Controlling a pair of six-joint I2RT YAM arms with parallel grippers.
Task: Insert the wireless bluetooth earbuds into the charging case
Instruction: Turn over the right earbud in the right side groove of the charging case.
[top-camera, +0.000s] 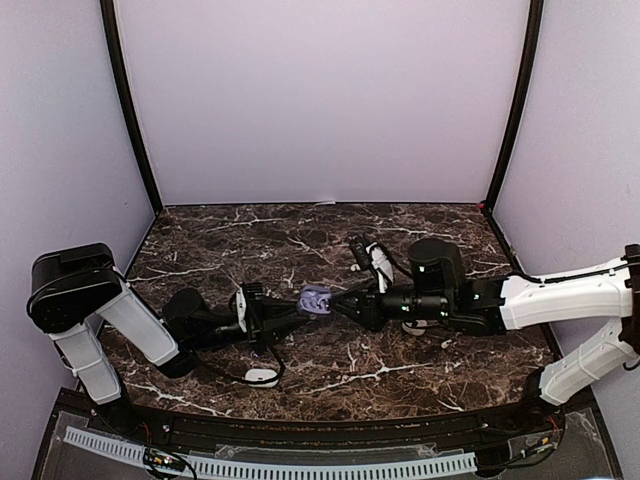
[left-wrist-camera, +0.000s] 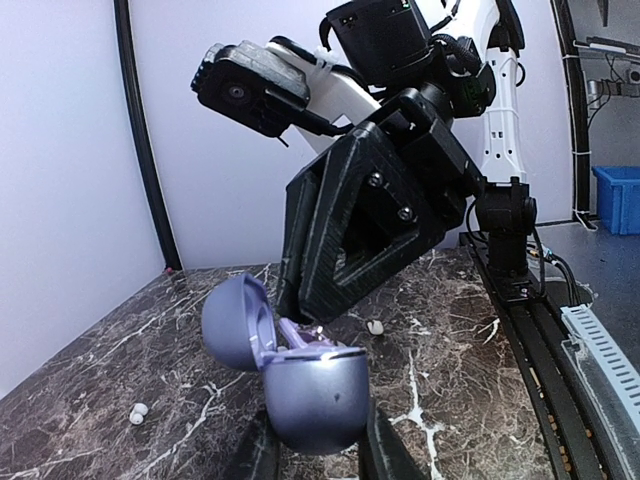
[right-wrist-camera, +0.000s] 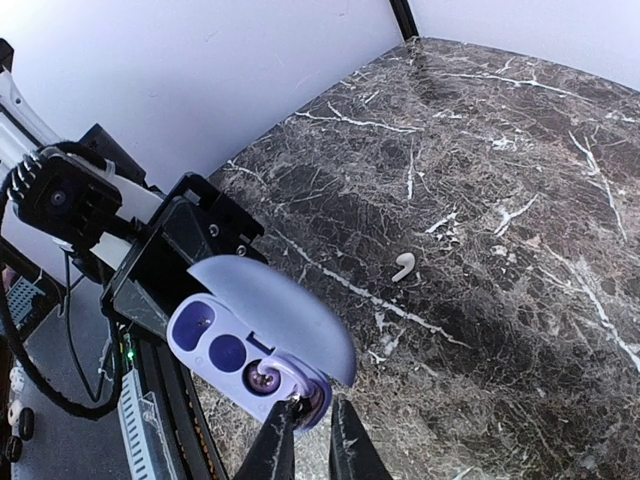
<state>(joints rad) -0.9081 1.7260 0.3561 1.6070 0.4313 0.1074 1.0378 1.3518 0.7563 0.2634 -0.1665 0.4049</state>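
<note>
**Hazards.** The right end effector stands at the lower rim of the open charging case. Its two fingers are drawn near together with a narrow slot between them; no view shows whether they pinch a bud. The case appears to be carried off the table, so a push off the recess line could lever it out of its grip.

The left end effector is clamped on the case's rounded lower shell, one finger on each side. That smooth curve looks liable to rotate or slip under side load.

The lid stands hinged open toward the left of the left wrist frame. The bulky black finger body passes just beside it, and contact could knock it shut on the fingertip. A bud released tilted would likely sit proud or roll off the tray.

**Condition of items.** The case is lavender, glossy and egg-like, at the centre of the top view between the two arms. In the right wrist view its tray shows two dark recesses that look vacant. A third, nearest the fingertips, holds a pale shape, possibly a seated bud; not confirmed.

The earbuds on the table are tiny, white and pebble-like:
- One lies on the table beyond the case in the left wrist view.
- A pair lies at the lower left of that frame.
- The right wrist view shows one curved bud mid-frame, perhaps the same as the first.

All lie well apart from the case.
</note>
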